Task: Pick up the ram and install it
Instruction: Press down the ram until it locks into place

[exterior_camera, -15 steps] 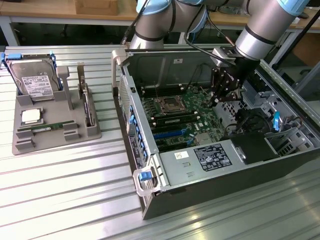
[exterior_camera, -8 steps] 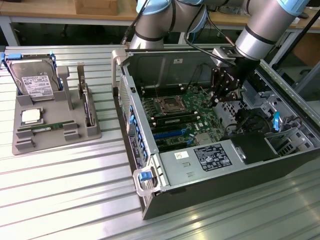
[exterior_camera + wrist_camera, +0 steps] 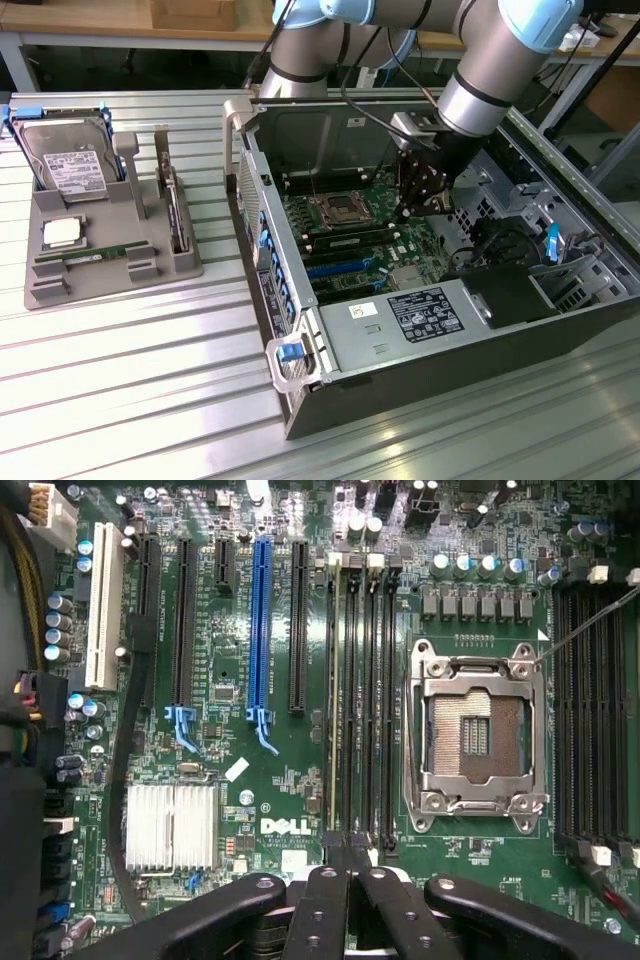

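**Open computer case with the arm's tool over the motherboard**

A grey-and-blue jointed robot arm [image 3: 480, 70] reaches down into an open black computer case [image 3: 440, 330] lying on a ribbed metal counter [image 3: 130, 390]. Its black tool [image 3: 420, 195], fingers closed, hangs just above the green motherboard [image 3: 350, 235], beside the square CPU socket [image 3: 333, 210]. On the exterior view's left stands a grey moulded holder [image 3: 110, 250] carrying a silver hard drive with a white label [image 3: 68, 165], a square silver CPU chip [image 3: 62, 233] and a narrow green ram stick [image 3: 95, 256].
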Controlling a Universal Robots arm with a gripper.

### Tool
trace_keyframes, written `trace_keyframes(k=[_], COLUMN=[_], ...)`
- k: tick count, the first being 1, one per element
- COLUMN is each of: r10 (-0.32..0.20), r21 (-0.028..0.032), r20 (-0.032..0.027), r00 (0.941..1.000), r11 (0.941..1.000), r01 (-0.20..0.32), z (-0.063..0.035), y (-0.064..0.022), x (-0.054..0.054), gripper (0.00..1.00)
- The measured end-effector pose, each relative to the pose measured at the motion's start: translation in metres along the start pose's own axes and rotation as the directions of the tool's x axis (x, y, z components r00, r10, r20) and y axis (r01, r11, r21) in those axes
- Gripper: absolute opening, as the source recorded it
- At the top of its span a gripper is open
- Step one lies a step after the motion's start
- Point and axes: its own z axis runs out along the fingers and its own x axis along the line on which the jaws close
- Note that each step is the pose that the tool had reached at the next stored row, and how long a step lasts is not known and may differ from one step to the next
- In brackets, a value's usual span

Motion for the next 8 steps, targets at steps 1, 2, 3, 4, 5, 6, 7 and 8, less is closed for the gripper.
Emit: trace_keyframes(k=[1, 2, 3, 4, 5, 6, 7, 8], r10=[0.0, 0.0, 0.0, 0.0, 0.0, 0.0, 0.0, -0.001], r21=[0.0, 0.0, 0.0, 0.0, -0.0001, -0.0001, 0.0, 0.0001], r20=[-0.0001, -0.0002, -0.0002, -0.0002, -0.0006, -0.0007, 0.0002, 0.0015], r00=[1.0, 1.0, 1.0, 1.0, 1.0, 1.0, 1.0, 1.0], r11=[1.0, 1.0, 1.0, 1.0, 1.0, 1.0, 1.0, 1.0], r01=[0.0, 0.0, 0.0, 0.0, 0.0, 0.0, 0.0, 0.001], z=[0.0016, 0.0053, 0.0086, 0.0112, 0.0127, 0.0137, 0.0148, 0.0146], y=[0.0, -0.0004, -0.0009, -0.0012, -0.0014, -0.0015, -0.0017, -0.0017], x=[0.0, 0.0, 0.001, 0.001, 0.001, 0.001, 0.001, 0.001], gripper=[0.11, 0.11, 0.11, 0.11, 0.11, 0.11, 0.11, 0.11])
